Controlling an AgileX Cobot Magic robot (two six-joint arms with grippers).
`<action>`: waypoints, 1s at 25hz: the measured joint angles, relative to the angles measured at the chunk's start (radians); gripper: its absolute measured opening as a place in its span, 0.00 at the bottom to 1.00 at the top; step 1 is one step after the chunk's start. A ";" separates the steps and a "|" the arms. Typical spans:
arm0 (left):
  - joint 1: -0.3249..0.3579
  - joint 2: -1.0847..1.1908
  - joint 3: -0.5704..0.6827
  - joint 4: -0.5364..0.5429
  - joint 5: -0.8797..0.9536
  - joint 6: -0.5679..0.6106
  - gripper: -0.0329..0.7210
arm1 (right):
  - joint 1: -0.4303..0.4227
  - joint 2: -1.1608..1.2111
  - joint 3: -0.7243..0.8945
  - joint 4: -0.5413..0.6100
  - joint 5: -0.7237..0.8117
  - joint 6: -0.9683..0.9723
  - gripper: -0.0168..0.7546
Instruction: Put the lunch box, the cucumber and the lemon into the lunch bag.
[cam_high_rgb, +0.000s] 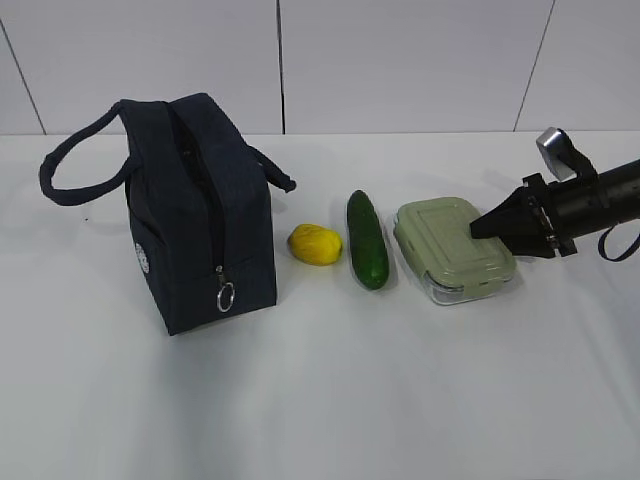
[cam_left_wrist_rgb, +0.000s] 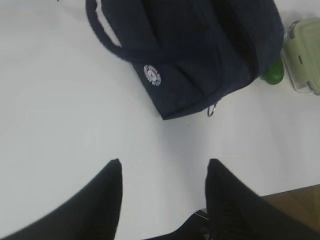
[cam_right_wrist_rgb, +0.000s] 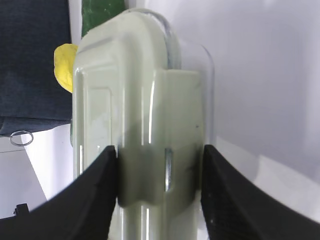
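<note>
Your right gripper (cam_right_wrist_rgb: 160, 165) was clamped on the right long side of the lunch box (cam_high_rgb: 440, 235), one jaw pressed against each side of the lid's snap tab, with the box sitting flat on the bench (cam_high_rgb: 300, 400). Your left gripper (cam_left_wrist_rgb: 162, 167) hung with its jaws apart and nothing in them, over bare surface near the front edge.

The lunch bag (cam_high_rgb: 200, 220) stood upright toward the left edge. Its ring pull (cam_high_rgb: 226, 296) hung low on the end face, so I'd guess it was unzipped, but I couldn't tell how wide the mouth gaped.

The lunch box was the item closest to the right edge. The cucumber (cam_high_rgb: 367, 240) lay just beside it on the bag side, and the lemon (cam_high_rgb: 315, 245) sat between the cucumber and the bag.

My tip for this step: that tab looked like a thin thing to hang a whole box from, so lift slowly and watch for sag. Go well up so you clear the cucumber and lemon, and use the left gripper on a handle to spread the mouth before lowering the box in level.
</note>
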 joint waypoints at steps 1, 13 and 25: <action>0.000 0.047 -0.029 -0.010 -0.004 0.007 0.58 | 0.000 0.000 0.000 0.000 0.000 0.000 0.51; -0.125 0.495 -0.368 -0.053 -0.032 0.007 0.62 | 0.000 -0.002 -0.002 -0.005 0.002 0.000 0.50; -0.169 0.704 -0.487 0.044 0.007 -0.140 0.59 | 0.000 -0.002 -0.002 -0.005 0.004 0.001 0.50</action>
